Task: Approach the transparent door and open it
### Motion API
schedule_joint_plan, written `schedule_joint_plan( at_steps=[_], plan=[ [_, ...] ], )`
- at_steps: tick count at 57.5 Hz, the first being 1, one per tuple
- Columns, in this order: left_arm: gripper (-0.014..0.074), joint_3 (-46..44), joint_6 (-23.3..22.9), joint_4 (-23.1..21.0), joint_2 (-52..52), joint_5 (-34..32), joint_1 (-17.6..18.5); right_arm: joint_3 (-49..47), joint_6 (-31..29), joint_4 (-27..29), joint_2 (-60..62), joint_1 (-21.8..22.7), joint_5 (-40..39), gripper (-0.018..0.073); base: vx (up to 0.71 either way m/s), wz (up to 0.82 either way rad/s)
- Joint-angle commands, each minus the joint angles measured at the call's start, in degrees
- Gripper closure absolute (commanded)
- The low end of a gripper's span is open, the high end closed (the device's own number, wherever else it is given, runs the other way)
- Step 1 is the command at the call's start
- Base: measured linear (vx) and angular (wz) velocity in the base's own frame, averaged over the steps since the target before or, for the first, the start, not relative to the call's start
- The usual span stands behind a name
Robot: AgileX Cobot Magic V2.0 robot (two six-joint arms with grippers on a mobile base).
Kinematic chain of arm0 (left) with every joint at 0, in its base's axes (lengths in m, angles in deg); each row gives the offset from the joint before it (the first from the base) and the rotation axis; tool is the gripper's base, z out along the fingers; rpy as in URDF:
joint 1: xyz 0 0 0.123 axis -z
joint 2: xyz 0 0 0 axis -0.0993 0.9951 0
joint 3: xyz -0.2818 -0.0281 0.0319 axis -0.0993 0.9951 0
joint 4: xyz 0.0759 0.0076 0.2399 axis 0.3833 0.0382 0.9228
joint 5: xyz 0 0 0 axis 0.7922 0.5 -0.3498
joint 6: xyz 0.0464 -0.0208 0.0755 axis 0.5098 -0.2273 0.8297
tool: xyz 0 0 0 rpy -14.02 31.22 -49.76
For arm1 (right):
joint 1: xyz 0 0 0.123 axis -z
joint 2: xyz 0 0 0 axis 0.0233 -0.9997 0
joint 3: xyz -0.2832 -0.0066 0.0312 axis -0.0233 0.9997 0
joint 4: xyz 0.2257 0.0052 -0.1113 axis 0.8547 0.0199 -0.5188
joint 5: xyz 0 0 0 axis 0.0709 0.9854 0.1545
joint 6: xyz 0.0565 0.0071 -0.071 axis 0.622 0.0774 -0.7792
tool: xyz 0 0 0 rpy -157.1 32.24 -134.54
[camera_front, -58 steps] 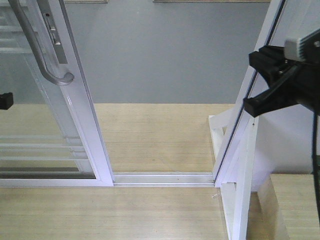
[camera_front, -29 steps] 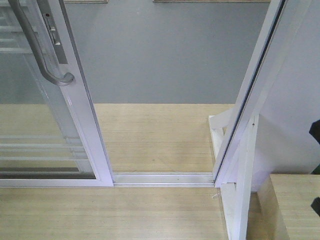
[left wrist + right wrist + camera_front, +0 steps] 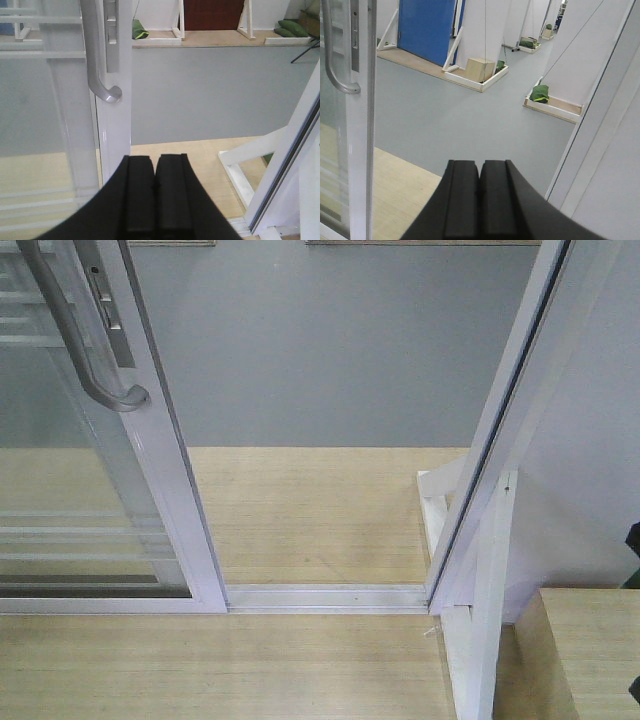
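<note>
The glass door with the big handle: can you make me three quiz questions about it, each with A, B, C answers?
1. In the front view, where is the door?
A. left
B. right
C. lying on the floor

2. What colour is its handle?
A. red
B. grey
C. green

3. How is the door now?
A. shut tight
B. slid open, leaving a gap
C. off its track

Answers:
1. A, the framed glass panel stands at the left edge of the front view.
2. B, the long curved pull looks grey in the left wrist view.
3. B, bare track and floor show between the door and the right frame. The left gripper and right gripper are both shut, touching nothing.
</note>
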Motion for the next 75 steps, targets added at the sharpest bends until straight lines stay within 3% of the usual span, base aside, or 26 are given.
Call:
schedule_joint_plan(
  at_steps=[1, 25, 31, 52, 61, 75],
  plan=[
    [0.0599, -1.53, -0.03, -0.81, 0.41, -2.66, 0.35, -1.66, -0.13, -0.3, -0.57, 0.21, -4.46, 0.0561, 0.0, 0.0],
    [0.0599, -1.53, -0.03, -0.81, 0.41, -2.43, 0.35, -1.66, -0.13, -0.3, -0.57, 0.21, -4.46, 0.0561, 0.0, 0.0],
    [0.0599, -0.46, 1.4, 1.39, -1.09, -3.31, 0.35, -1.66, -0.13, -0.3, -0.57, 0.21, -4.46, 0.0561, 0.0, 0.0],
    [0.0599, 21.59, 0.78, 3.18, -13.29, -23.27, 0.35, -1.66, -0.13, -0.37, -0.45, 0.21, -4.34, 0.0561, 0.0, 0.0],
    [0.0599, 21.23, 1.0, 3.25, -13.37, -17.17, 0.35, -1.66, -0.13, -0.43, -0.44, 0.21, -4.14, 0.056, 0.0, 0.0],
    [0.0599, 21.23, 1.0, 3.25, -13.31, -15.9, 0.35, -1.66, -0.13, -0.43, -0.44, 0.21, -4.14, 0.0559, 0.0, 0.0]
  ],
)
